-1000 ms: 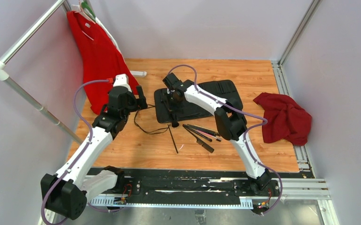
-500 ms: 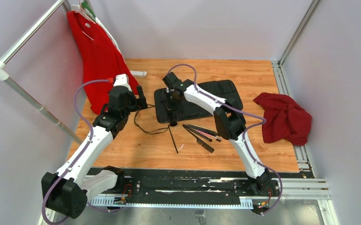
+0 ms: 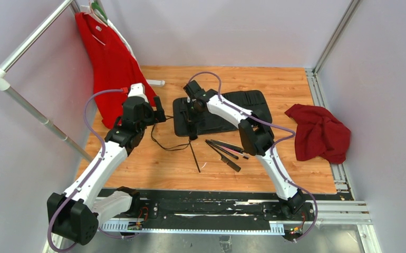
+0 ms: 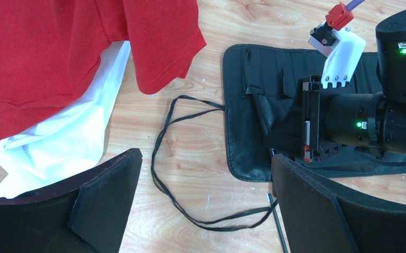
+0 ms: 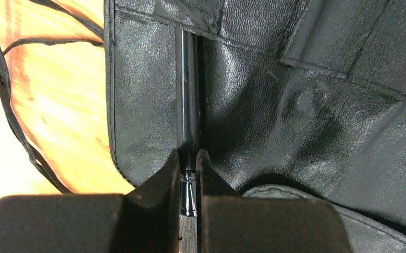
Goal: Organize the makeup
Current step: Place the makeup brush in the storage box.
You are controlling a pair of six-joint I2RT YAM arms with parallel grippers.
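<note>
The black slotted case (image 3: 227,113) lies open at mid table. My right gripper (image 5: 188,161) is shut on a black makeup brush (image 5: 187,105); the handle runs up into a slot of the case (image 5: 274,105) and its end near the ferrule lies between my fingers. In the top view the right gripper (image 3: 191,112) is over the case's left end, the brush tip (image 3: 192,136) pointing down past the edge. Several loose black brushes (image 3: 224,150) and one thin tool (image 3: 195,157) lie on the wood below the case. My left gripper (image 4: 206,211) is open and empty above the cord.
A thin black looped cord (image 4: 164,158) lies left of the case. A red shirt (image 3: 111,63) hangs from a rail at back left, its hem over white cloth (image 4: 69,137). A red cloth (image 3: 321,132) is bunched at the right edge.
My right gripper has shifted slightly toward the back with the brush, pushing it further over the case. The left arm has barely moved.
</note>
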